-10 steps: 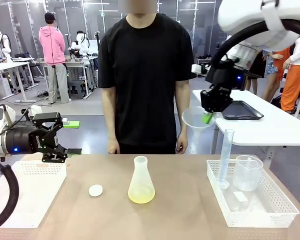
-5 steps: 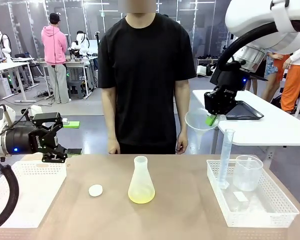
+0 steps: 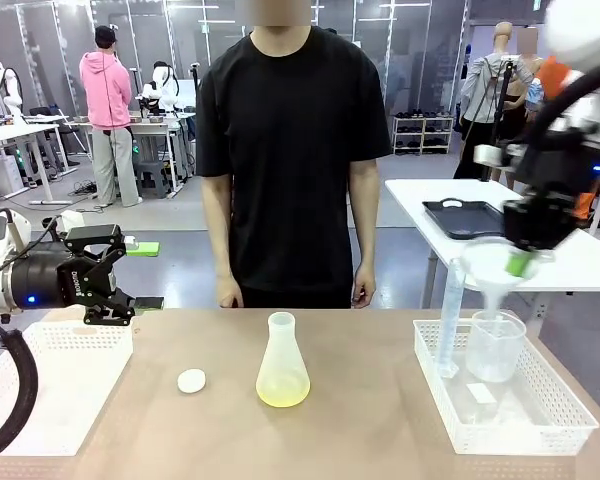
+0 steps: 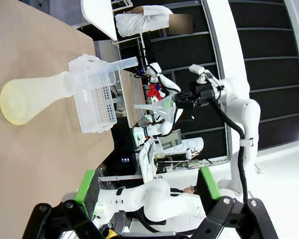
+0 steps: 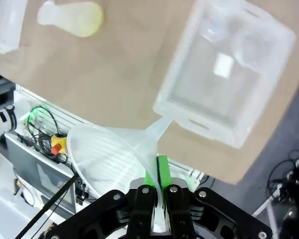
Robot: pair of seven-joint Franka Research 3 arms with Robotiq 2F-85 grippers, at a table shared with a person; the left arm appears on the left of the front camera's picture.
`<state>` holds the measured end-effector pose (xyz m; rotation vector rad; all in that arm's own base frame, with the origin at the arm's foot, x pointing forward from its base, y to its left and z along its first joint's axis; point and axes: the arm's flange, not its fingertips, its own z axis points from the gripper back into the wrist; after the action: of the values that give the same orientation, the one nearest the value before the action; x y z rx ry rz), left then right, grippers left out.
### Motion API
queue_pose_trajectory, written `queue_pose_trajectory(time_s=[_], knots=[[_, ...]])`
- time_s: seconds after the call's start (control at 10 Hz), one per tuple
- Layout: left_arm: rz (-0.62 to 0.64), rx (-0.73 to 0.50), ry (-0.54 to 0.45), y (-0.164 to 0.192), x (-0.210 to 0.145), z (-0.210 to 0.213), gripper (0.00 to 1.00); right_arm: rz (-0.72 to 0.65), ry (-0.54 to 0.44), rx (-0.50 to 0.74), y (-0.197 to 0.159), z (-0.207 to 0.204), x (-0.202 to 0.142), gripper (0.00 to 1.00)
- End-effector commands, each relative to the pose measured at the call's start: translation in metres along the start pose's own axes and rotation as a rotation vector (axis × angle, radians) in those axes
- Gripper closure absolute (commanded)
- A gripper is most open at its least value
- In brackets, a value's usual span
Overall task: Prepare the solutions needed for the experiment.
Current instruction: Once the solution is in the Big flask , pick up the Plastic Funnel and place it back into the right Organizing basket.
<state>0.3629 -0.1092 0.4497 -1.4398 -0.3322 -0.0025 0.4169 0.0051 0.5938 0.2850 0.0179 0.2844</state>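
The solutions [image 3: 282, 389] are a little pale yellow-green liquid in the wide base of a frosted conical flask [image 3: 281, 362], upright at the table's middle. The flask [image 4: 34, 94] lies sideways in the left wrist view, and the right wrist view catches it [image 5: 72, 17] at the top left. My right gripper [image 3: 526, 250] is shut on the rim of a translucent funnel [image 3: 489, 268], held in the air above the right basket. Green pads pinch the funnel [image 5: 114, 145] wall in my right gripper [image 5: 157, 191]. My left gripper [image 3: 106, 282] hangs open and holds nothing, over the left basket, well left of the flask.
A small white stopper [image 3: 191, 380] lies left of the flask. The right basket [image 3: 540, 426] holds a beaker [image 3: 496, 346] and a tall graduated cylinder [image 3: 450, 315]. A white basket [image 3: 40, 400] sits at the left. A person [image 3: 292, 150] stands at the far edge, arms down.
My right arm has carried the funnel to the right and lower, from beside the person to above the right basket. The left arm and the flask have stayed put.
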Motion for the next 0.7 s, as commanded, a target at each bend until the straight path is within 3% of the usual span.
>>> queue_pose_trajectory(time_s=[0.0, 0.3, 0.6], knots=[[-0.006, 0.003, -0.002, -0.001, 0.0, 0.001, 0.0, -0.118, -0.021, -0.011, -0.031, -0.012, -0.025, 0.97], [-0.006, 0.003, -0.002, -0.001, 0.0, 0.001, 0.0, -0.307, -0.043, 0.032, -0.054, -0.045, -0.026, 0.97], [-0.006, 0.003, -0.002, -0.001, 0.0, 0.001, 0.0, -0.5, 0.028, 0.01, -0.063, -0.079, -0.018, 0.97]])
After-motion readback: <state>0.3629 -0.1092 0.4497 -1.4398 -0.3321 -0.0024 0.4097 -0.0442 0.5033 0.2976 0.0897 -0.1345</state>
